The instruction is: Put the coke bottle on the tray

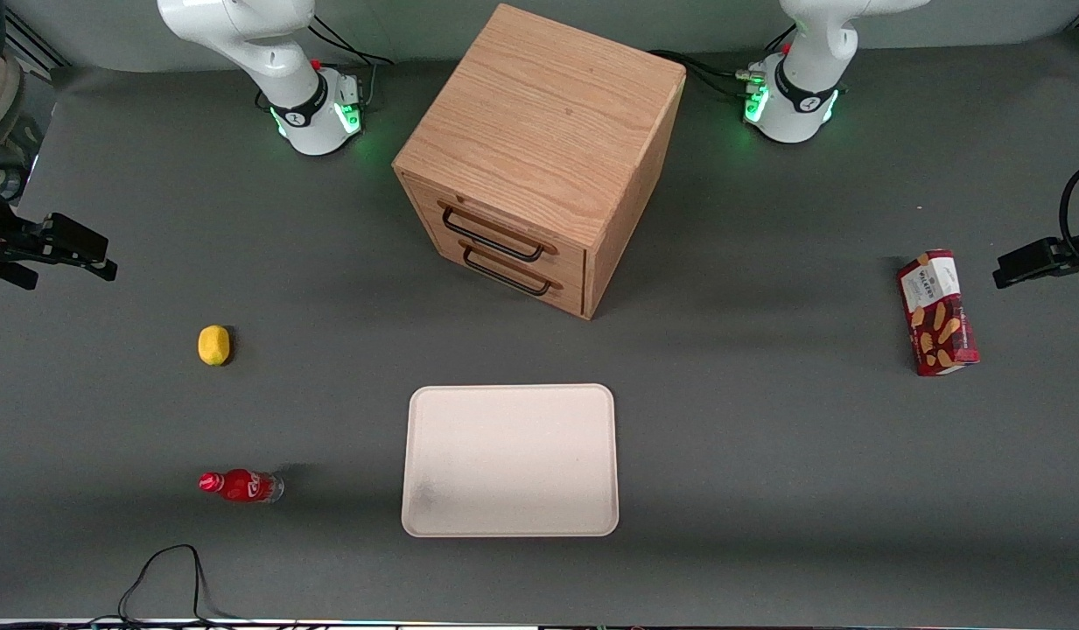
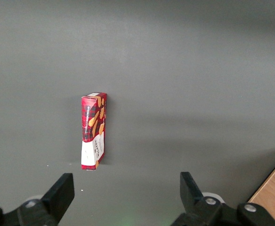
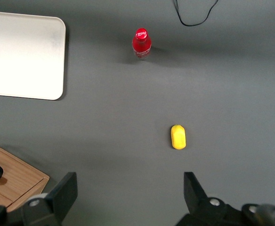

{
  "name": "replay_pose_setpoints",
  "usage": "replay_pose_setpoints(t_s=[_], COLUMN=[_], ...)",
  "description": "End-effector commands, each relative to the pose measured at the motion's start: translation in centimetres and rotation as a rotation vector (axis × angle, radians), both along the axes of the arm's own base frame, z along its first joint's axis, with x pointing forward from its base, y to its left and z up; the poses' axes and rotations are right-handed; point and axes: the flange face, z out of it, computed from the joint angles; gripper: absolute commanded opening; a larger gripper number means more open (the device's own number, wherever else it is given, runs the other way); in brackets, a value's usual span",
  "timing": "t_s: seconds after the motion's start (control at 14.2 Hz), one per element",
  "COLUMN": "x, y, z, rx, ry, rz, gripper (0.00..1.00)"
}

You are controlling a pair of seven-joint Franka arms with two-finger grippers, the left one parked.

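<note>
Gripper (image 3: 128,197) fingers are spread wide apart with nothing held between them, and the tool hangs high above the table (image 1: 767,490) toward the working arm's end, well apart from every object. The coke bottle (image 1: 241,486) is seen on the dark mat near the front camera; in the front view it looks to be lying on its side, yet in the right wrist view its red cap faces the camera, so it is standing upright. The tray (image 1: 510,459), cream-white and bare, lies beside the bottle, toward the table's middle and in front of the wooden drawer cabinet (image 1: 539,157). A lemon (image 1: 213,345) rests farther from the front camera than the bottle, between it and the gripper.

The approach is judged not yet begun. For a sound pick, the gripper should be carried over the lemon without contact and lowered with its fingers straddling the labelled body rather than the narrow cap. A round bottle is likely to tip, so closure should be centred and gentle. A black cable (image 1: 167,573) near the table edge should be avoided.
</note>
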Motion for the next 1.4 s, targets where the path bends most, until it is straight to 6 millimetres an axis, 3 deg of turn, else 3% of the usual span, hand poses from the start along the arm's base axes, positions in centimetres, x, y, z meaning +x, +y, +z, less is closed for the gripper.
replay_pose_setpoints(t_s=[0.0, 0.91, 1.33], x=[-0.3, -0.3, 3.0], y=[0.1, 0.5, -0.2], z=[0.2, 0.0, 0.1], rx=[-0.015, -0.015, -0.026], ry=[0.002, 0.017, -0.009], rz=[0.018, 0.033, 0.02], gripper=[1.0, 1.0, 1.0])
